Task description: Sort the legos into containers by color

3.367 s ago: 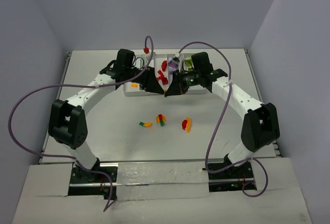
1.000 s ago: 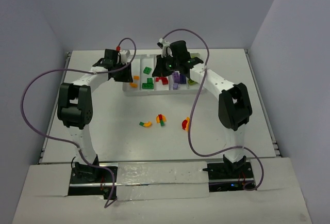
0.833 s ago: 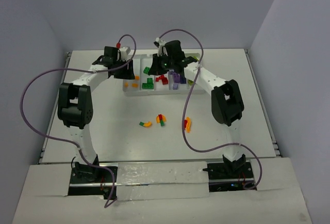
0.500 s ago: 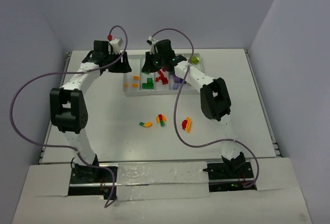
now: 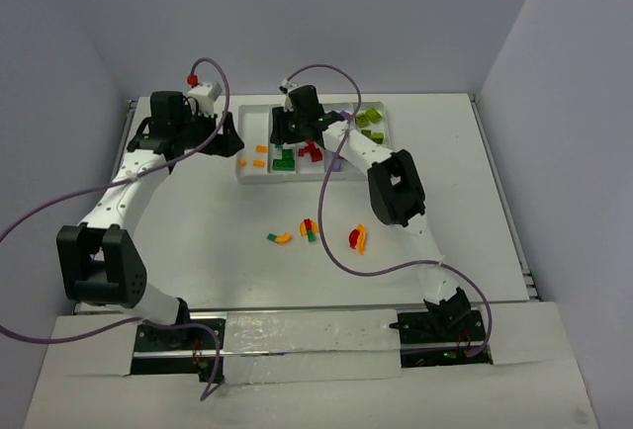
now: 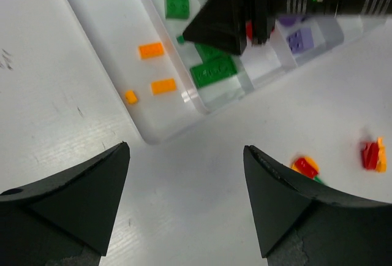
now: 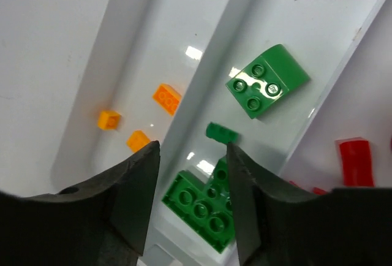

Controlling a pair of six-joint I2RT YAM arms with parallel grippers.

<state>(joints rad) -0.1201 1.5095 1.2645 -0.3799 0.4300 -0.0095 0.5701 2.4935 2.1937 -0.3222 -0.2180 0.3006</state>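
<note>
The white tray of containers [image 5: 244, 176] lies at the back of the table. Its compartments hold orange legos [image 5: 258, 156], dark green legos [image 5: 285, 161], red ones [image 5: 310, 150] and lime ones [image 5: 371, 118]. My right gripper [image 5: 287, 136] hangs open over the green compartment. A tiny green brick [image 7: 222, 132] lies loose just beyond its fingertips, between a curved green brick [image 7: 266, 82] and a flat one [image 7: 205, 208]. My left gripper [image 5: 225, 138] stands open and empty over bare table left of the tray [image 6: 156, 132]. Three small clumps of orange, red and green legos [image 5: 310, 228] lie on the table.
The right arm's black wrist [image 6: 245, 8] shows over the tray in the left wrist view. Purple cables loop above both arms. Grey walls close the table at the back and sides. The loose clumps [image 6: 305, 167] lie between the tray and the arm bases.
The right gripper swung left over the green compartment and opened, leaving a tiny green brick lying there. The left gripper drew back left off the tray and opened wider.
</note>
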